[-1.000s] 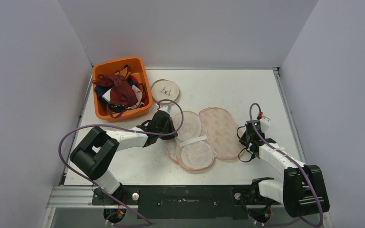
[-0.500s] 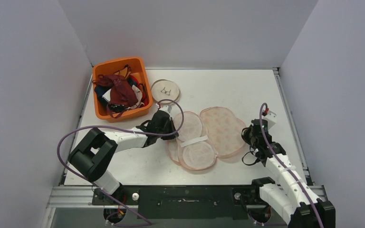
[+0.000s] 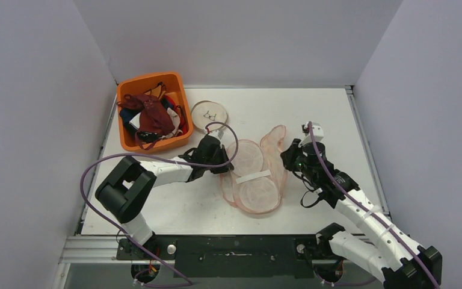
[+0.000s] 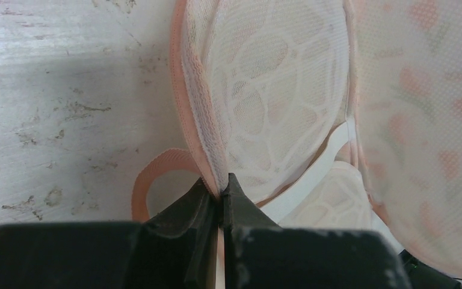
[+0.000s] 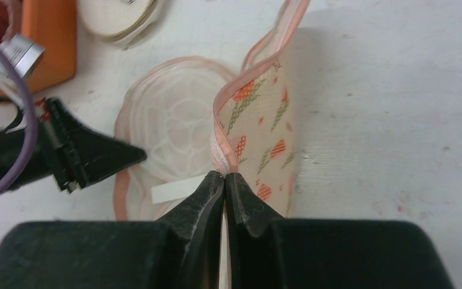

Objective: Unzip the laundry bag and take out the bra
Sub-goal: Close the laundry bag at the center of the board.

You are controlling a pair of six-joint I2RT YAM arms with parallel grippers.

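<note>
Top external: table (image 3: 313,114) first, then the peach mesh laundry bag (image 3: 234,201) lying between the two grippers. It's already open, with the printed flap (image 3: 275,144) standing on edge at its right side. White lattice cups with a white band, which I take for the bag's own lining and strap, sit in the lower shell, just ahead of the left fingers and off to the left of the right ones.

The left gripper (image 4: 219,186) is closed, pinching the bag's peach rim; a peach loop (image 4: 150,174) lies just left of its tips. The right gripper (image 5: 224,177) is closed on the flap's piped edge, which rises straight ahead of the tips.

The zip looks done, so the step is likely folding the flap back over the bag.
- Left pins the rim down as anchor.
- Right carries the flap up and over toward the left fingers, not just upward, or the whole bag lifts.
- Mesh is floppy and both pinches are thin, so pull slowly.
- Next, the right lays the flap over the lower shell.

Can't tell where the bra is.
</note>
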